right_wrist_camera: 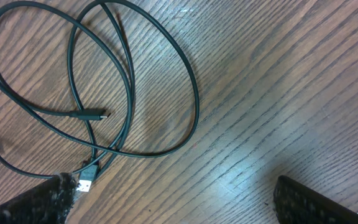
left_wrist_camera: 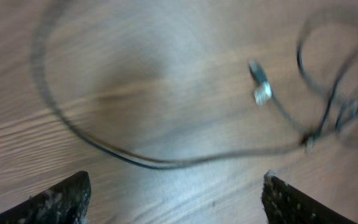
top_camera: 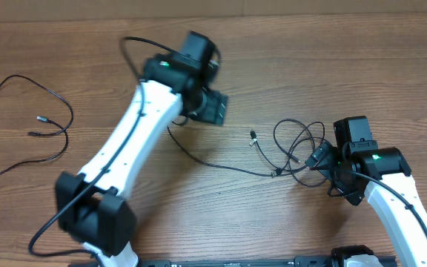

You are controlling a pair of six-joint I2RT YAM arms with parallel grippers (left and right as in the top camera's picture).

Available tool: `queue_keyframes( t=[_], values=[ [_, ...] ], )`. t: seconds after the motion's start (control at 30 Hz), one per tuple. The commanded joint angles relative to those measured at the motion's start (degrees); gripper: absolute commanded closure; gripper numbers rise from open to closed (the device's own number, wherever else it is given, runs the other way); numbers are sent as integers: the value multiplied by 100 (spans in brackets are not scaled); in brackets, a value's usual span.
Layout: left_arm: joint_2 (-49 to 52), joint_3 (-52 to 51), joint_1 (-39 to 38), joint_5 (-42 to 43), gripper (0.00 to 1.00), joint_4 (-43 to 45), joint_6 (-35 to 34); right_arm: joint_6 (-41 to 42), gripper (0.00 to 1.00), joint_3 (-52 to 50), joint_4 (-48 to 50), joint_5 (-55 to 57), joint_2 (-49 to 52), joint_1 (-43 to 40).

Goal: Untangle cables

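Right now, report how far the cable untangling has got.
Done: one cable lies apart on the far left. In hand: nothing; left gripper and right gripper are open and empty. Left: the loops by the right gripper cross one another.

A brown wood-grain table spans every view, its surface faintly glossy under light.

Place: a robot lab or test room, most likely.
Table: flat wood-look table, seen from right above.
Arms: white and black left arm and right arm, standing at the near edge.
Rail: black rail along that edge.
Cables: thin black cables lying loose on the wood.
Rest of room: not in view.
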Motion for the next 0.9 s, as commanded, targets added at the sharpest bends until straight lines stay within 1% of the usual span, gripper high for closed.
queue_keyframes(
  t=[0.0,0.1,0.23,0.37,0.4,0.47,0.5,0.57,0.67,0.73,0.8,0.83,0.87],
  values=[
    [433,70,-450,155,11,-173,1268,2,0,83,-15,101,-74,-24],
    [754,70,-774,-68,7,-203,1519,114,0,83,-116,313,-74,-24],
    [1167,70,-1152,-859,5,-221,1576,149,0,83,-190,433,-74,-31],
    [1591,70,-1403,-1526,5,-374,1613,149,0,83,-190,433,-74,-31],
    [1665,70,-1414,-1611,7,-442,1600,149,0,83,-190,435,-74,-31],
    [1764,70,-1414,-1709,11,-549,1241,146,0,83,-190,457,-74,-31],
    [1768,70,-1394,-1744,11,-570,883,146,0,83,-190,466,-74,-31],
    [1766,72,-1316,-1698,10,-564,334,146,0,83,-190,472,-74,-31],
    [1746,72,-1191,-1320,10,-511,-129,149,0,83,-184,470,-74,-31],
    [1746,72,-1073,-529,9,-461,-262,146,0,83,-184,468,-74,-31],
    [1746,72,-1014,369,4,-308,-251,146,0,83,-181,446,-74,-31],
    [1746,72,-994,1132,0,-129,-188,149,0,83,-181,426,-74,-28],
    [1746,72,-997,1729,1,50,-9,153,0,83,-181,402,-74,-31]
  ],
)
